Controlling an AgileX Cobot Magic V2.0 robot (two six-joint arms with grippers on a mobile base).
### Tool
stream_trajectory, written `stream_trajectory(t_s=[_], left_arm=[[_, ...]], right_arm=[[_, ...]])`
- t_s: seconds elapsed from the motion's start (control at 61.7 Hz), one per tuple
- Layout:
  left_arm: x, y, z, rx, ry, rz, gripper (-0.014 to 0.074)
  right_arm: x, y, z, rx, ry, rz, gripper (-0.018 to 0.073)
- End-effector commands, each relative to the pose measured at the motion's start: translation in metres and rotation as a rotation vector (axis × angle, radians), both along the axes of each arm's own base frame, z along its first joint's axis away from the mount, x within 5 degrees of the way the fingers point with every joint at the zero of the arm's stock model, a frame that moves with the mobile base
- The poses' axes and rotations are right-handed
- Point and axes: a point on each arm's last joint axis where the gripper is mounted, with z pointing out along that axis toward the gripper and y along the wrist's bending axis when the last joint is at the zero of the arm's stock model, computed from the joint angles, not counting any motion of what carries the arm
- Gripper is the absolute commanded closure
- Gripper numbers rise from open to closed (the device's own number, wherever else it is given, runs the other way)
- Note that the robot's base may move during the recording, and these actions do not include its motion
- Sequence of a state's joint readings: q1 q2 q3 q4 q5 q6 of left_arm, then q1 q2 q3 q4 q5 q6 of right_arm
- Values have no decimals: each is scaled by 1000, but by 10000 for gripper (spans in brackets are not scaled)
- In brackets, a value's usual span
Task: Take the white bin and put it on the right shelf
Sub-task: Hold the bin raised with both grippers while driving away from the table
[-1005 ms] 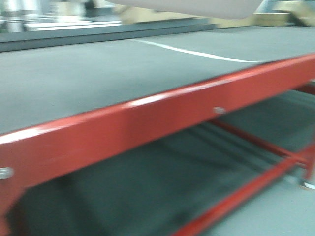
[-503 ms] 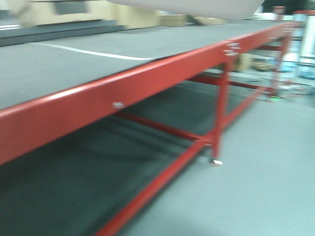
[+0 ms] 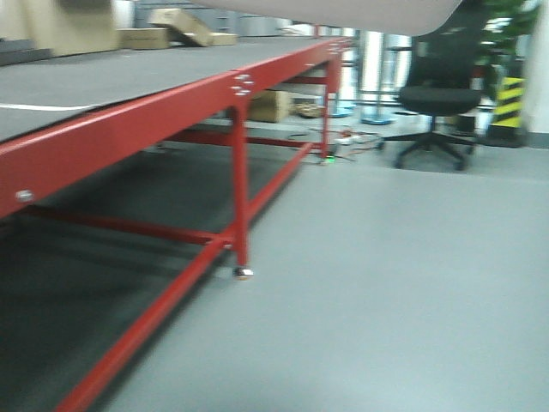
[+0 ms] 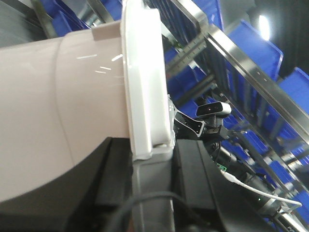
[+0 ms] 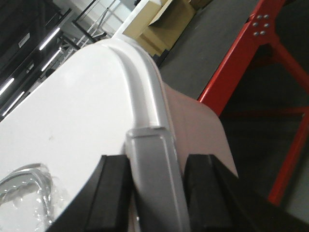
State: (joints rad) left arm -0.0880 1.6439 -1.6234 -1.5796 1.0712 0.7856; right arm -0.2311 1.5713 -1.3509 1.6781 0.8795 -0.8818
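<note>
The white bin (image 4: 48,121) is carried off the ground between both arms; its pale underside fills the top edge of the front view (image 3: 343,13). My left gripper (image 4: 152,164) is shut on a grey clasp at the bin's white lid rim (image 4: 145,87). My right gripper (image 5: 154,183) is shut on a matching grey clasp at the other end, beside the white lid (image 5: 72,121). Beyond the bin in the left wrist view stands the right shelf (image 4: 241,63), shiny steel rails with a perforated upright (image 4: 193,46).
The red-framed table (image 3: 129,129) with a dark mat top runs along the left of the front view. A black office chair (image 3: 437,94), cardboard boxes (image 3: 171,26) and a yellow-black striped post (image 3: 509,99) stand further off. Blue crates (image 4: 256,48) fill the steel rack.
The front view has swept to the right along the red table, bringing its leg, the floor and the office chair into sight. The bin stays at the frame's top.
</note>
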Motion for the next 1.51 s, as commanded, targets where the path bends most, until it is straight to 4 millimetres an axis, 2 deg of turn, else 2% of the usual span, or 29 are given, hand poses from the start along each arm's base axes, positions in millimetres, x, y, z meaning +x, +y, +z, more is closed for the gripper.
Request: stream_trajectory(t_s=[0.0,1.492], left_arm=[[-44,-20,31,-74,-95,-282,713],[-44,-20,31,-74,-95,-282,713]], right_arm=[[-30,33,38,53,-147,258,505],[-30,33,38,53,-147,258,505]])
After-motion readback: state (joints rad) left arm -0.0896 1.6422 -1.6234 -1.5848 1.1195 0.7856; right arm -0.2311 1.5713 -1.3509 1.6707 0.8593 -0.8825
